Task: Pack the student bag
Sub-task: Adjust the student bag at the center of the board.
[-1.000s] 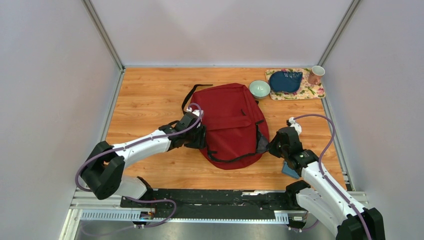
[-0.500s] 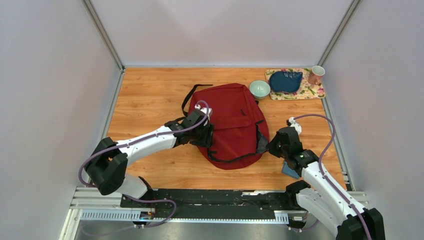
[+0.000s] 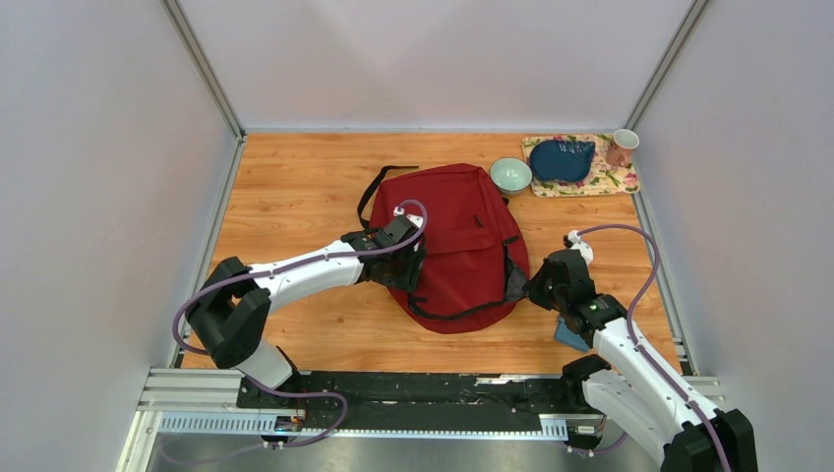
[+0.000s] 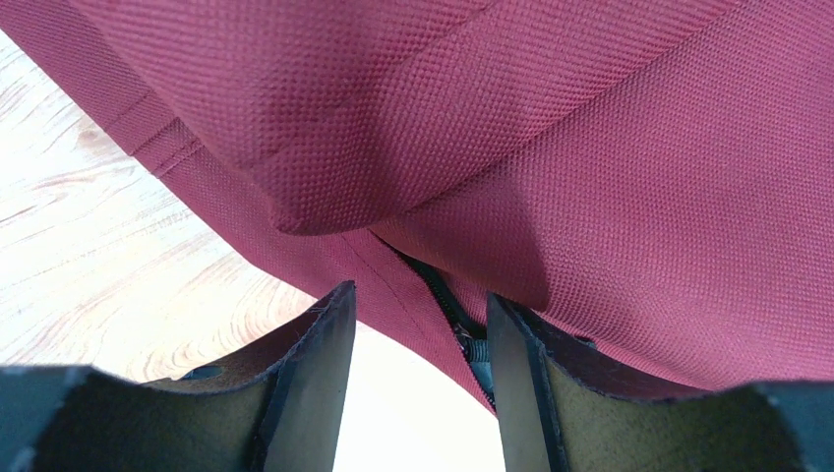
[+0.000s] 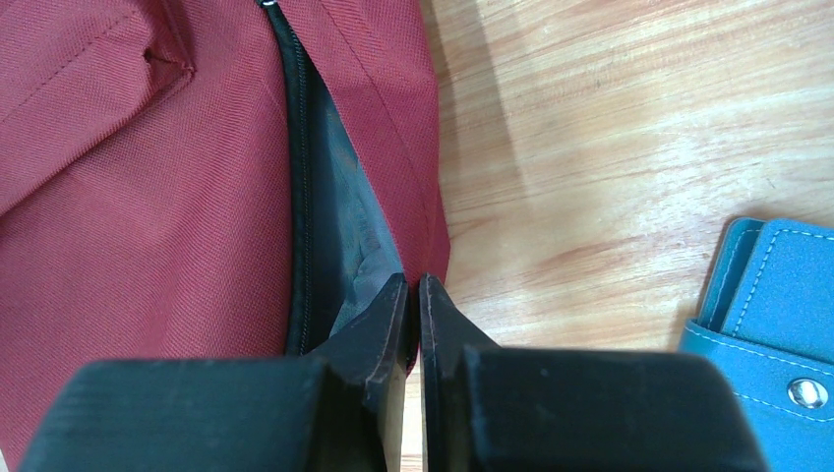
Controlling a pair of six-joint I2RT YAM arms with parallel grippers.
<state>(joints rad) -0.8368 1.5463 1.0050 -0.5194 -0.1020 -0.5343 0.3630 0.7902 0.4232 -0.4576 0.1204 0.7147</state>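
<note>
The student bag (image 3: pixel 452 246), a large dark red backpack with black straps, lies flat in the middle of the wooden table. My left gripper (image 3: pixel 406 265) is over the bag's left side. In the left wrist view it (image 4: pixel 418 320) is open, and its fingers (image 4: pixel 315 374) straddle the bag's seam and black zipper (image 4: pixel 447 310). My right gripper (image 3: pixel 532 287) is at the bag's right edge. In the right wrist view it (image 5: pixel 414 287) is shut on the red edge fabric (image 5: pixel 433 236) beside the open zipper slit (image 5: pixel 334 197), where grey lining shows.
A small blue wallet (image 3: pixel 568 334) lies on the table by my right arm and shows in the right wrist view (image 5: pixel 777 324). At the back right are a teal bowl (image 3: pixel 510 175), a flowered mat (image 3: pixel 615 182) with a dark blue pouch (image 3: pixel 561 159), and a pink mug (image 3: pixel 621 147).
My left gripper has moved right from the bag's left edge onto the bag. The right arm and the bag have stayed still.
</note>
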